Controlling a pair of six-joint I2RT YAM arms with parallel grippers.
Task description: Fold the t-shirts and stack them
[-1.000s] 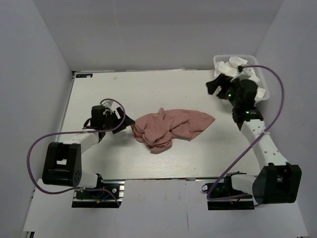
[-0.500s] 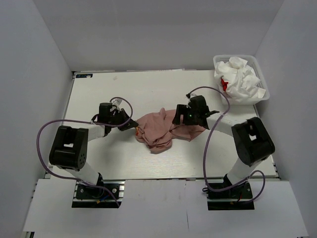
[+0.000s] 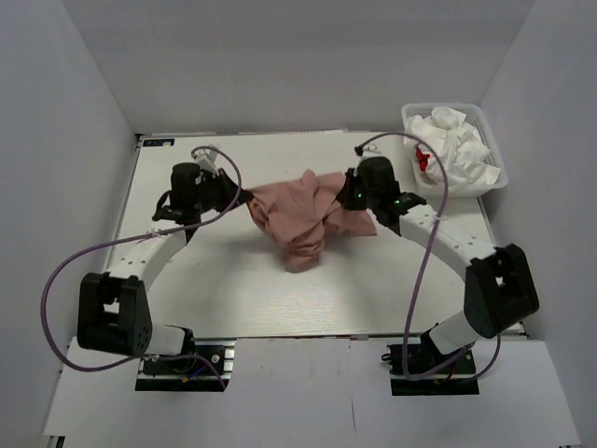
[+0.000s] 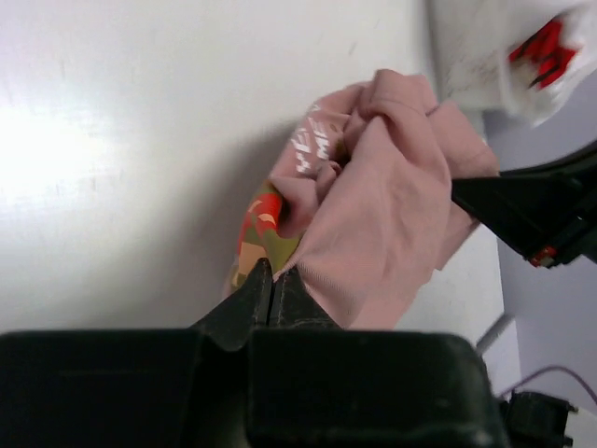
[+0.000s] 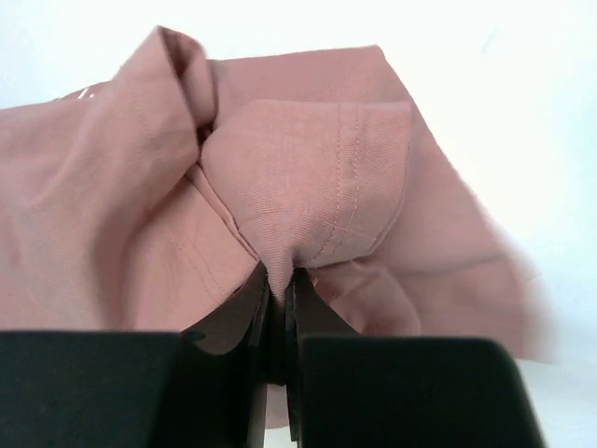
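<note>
Pink t-shirt (image 3: pixel 300 222), your left tool (image 3: pixel 244 198) clamping its 9 o'clock edge, right tool (image 3: pixel 349 197) its 3 o'clock hem, print (image 4: pixel 257 230) clearest from left wrist

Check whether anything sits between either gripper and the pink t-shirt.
Nothing visible does. The left gripper is shut on the pink t-shirt at its left edge, the right gripper on a hemmed fold at its right. The basket stands apart, far right.
</note>
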